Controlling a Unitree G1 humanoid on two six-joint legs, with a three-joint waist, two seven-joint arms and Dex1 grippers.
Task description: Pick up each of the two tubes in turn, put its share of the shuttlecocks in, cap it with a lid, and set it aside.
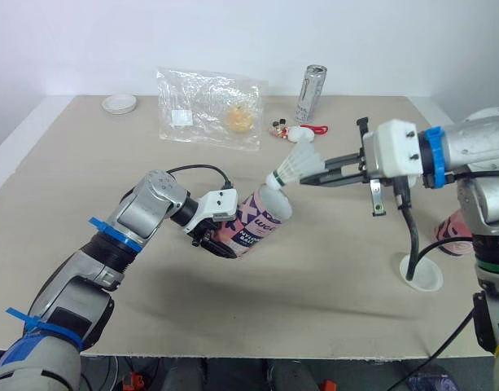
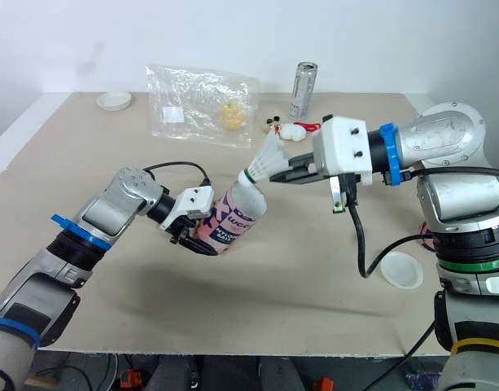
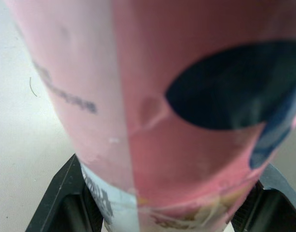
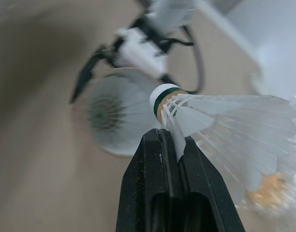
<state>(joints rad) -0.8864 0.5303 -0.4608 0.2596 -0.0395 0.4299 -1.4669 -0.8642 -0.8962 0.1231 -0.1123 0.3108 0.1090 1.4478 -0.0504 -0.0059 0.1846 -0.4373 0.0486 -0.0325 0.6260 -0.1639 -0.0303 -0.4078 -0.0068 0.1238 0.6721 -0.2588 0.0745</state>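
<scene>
Right gripper point(image 1: 308, 179) is pinched tight on the feathers of a shuttlecock point(image 1: 296, 165), w/ the round cork end poking out in front. Left gripper point(image 1: 219, 242) is squeezed round the low end of the pink tube point(image 1: 261, 216). It holds the tube with its low end on the desk point(image 1: 86, 163), tipped so the open mouth faces the right gripper. The cork sits right at that mouth, just above the rim; can't tell if it touches. Something white shows in the mouth, prob. a shuttlecock already in.

To do this step well: line the cork up w/ the middle of the mouth & push along the tube's own tilt, not straight down. Go slow so the feathers don't bend on the rim. Let go only once the cork is inside.

Further out: a lid point(image 1: 420, 273) lies on the desk near the right arm. A pink thing point(image 1: 451, 230) just behind it is prob. the other tube. A 2nd lid point(image 1: 119, 103) sits well apart at the far left corner.
</scene>
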